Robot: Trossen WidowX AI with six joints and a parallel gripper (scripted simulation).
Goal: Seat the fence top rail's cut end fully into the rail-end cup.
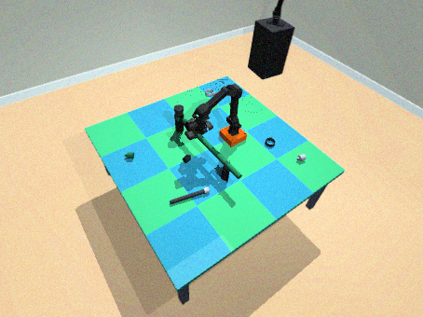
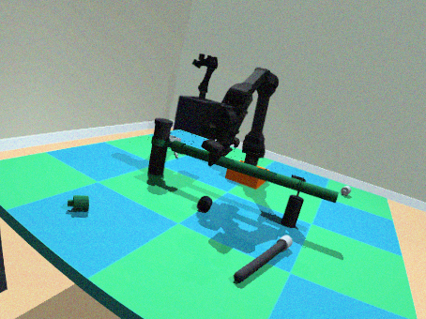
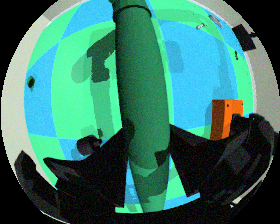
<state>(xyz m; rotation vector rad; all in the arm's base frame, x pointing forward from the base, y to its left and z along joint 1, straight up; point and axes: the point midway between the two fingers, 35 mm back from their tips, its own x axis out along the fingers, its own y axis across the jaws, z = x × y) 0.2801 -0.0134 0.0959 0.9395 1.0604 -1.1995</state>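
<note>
The green rail (image 1: 219, 157) (image 2: 263, 171) (image 3: 143, 75) slants down from the big black post (image 1: 179, 117) (image 2: 157, 161) to the short post (image 1: 225, 173) (image 2: 292, 212), passing through its thin loop cap (image 2: 298, 178). The dark green brace band (image 2: 159, 142) is high on the big post, just below its cap. The rail's far end meets the rail-end cup (image 3: 131, 6) beside the band; a dark rim circles the rail there, and how deep the end sits is hidden. My gripper (image 1: 198, 133) (image 2: 218, 156) (image 3: 144, 128) is shut on the rail near the big post.
An orange arm base (image 1: 233, 136) (image 2: 245, 174) (image 3: 219, 120) stands behind the rail. A black round part (image 1: 186, 158) (image 2: 205, 204) and a dark bar (image 1: 188, 197) (image 2: 260, 261) lie in front. A green fitting (image 1: 129, 155) (image 2: 81, 204), black ring (image 1: 270, 139) and white fitting (image 1: 301, 158) lie farther out.
</note>
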